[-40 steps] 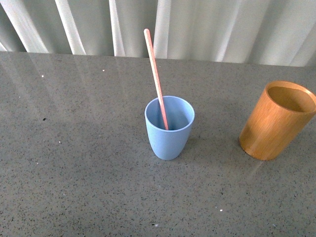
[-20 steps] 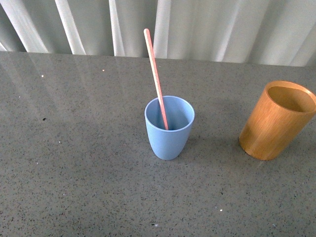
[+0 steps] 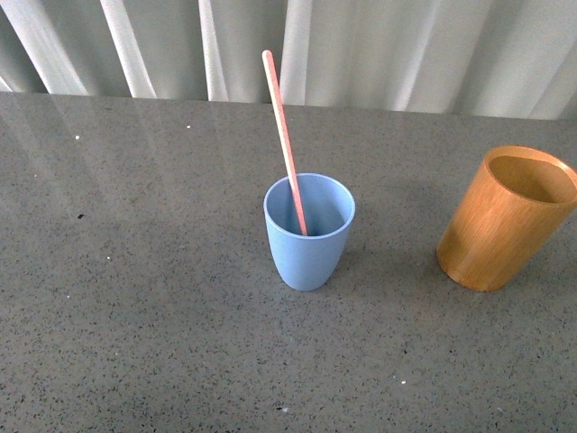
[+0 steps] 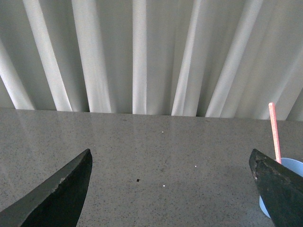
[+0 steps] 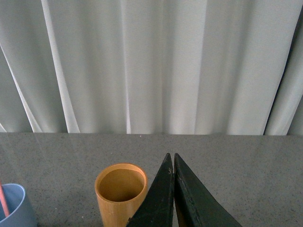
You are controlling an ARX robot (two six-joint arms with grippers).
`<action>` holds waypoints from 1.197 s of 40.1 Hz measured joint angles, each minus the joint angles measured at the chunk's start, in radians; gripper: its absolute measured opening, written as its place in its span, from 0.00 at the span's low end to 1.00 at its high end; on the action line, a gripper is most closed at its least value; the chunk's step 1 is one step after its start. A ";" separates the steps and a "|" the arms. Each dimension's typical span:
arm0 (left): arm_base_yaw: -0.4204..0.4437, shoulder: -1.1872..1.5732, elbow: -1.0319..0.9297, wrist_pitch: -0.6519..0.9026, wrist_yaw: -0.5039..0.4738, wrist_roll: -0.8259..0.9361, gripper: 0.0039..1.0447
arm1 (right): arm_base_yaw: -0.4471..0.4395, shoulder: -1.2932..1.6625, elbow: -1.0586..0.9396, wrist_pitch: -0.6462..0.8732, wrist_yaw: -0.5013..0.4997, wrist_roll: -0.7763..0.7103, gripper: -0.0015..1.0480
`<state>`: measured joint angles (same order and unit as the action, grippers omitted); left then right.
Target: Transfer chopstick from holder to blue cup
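Note:
The pink-red chopstick (image 3: 285, 142) stands in the blue cup (image 3: 308, 234) at the middle of the table, leaning back and to the left. The orange-brown wooden holder (image 3: 503, 220) stands empty at the right. Neither gripper shows in the front view. In the left wrist view my left gripper (image 4: 171, 163) is open and empty, with the blue cup (image 4: 284, 184) and the chopstick (image 4: 274, 132) by one finger. In the right wrist view my right gripper (image 5: 171, 157) is shut on nothing, beside the holder (image 5: 120, 194); the blue cup (image 5: 18, 206) is at the frame edge.
The grey speckled table (image 3: 135, 298) runs back to a white pleated curtain (image 3: 379, 45) along its far edge.

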<state>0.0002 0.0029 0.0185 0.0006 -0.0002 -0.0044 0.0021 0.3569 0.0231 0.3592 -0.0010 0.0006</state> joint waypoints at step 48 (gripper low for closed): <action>0.000 -0.001 0.000 0.000 0.000 0.000 0.94 | 0.000 -0.352 0.000 -0.357 0.002 0.000 0.39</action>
<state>-0.0002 0.0017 0.0185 0.0006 -0.0002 -0.0044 0.0021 0.0044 0.0235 0.0017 0.0006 0.0002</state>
